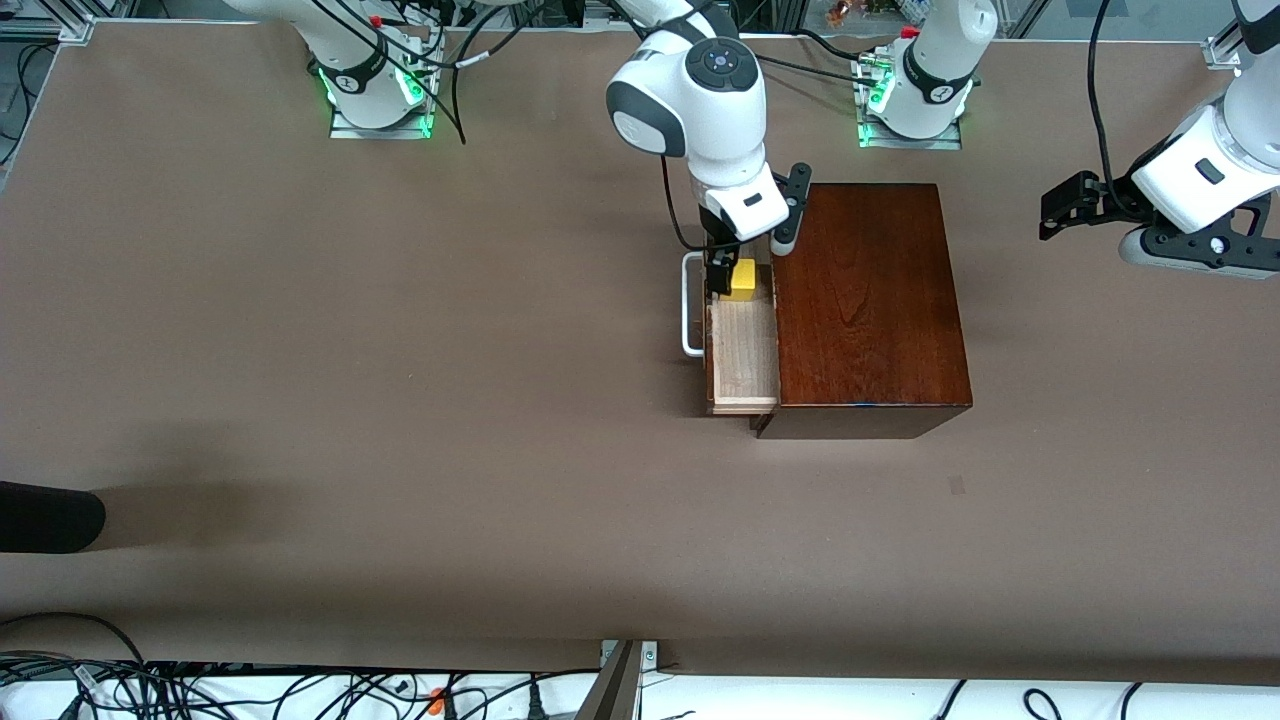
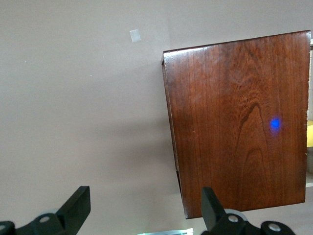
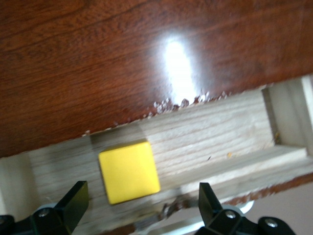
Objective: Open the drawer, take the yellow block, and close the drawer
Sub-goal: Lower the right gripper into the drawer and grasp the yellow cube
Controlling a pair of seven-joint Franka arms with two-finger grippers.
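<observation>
The drawer (image 1: 745, 355) stands pulled out of the dark mahogany box (image 1: 870, 300) toward the right arm's end of the table, its white handle (image 1: 690, 310) outermost. The yellow block (image 1: 742, 280) lies on the pale wooden floor of the drawer (image 3: 220, 132), in the half farther from the front camera. My right gripper (image 1: 722, 285) hangs open just above the drawer. In the right wrist view the yellow block (image 3: 128, 171) sits just ahead of the right gripper (image 3: 142, 203), untouched. My left gripper (image 1: 1060, 210) waits open in the air off the box's closed end, looking down on the box (image 2: 234, 122).
A small pale tape mark (image 1: 957, 485) lies on the brown table nearer the front camera than the box. A dark object (image 1: 40, 515) pokes in at the table's edge at the right arm's end. Cables (image 1: 200, 690) run along the near edge.
</observation>
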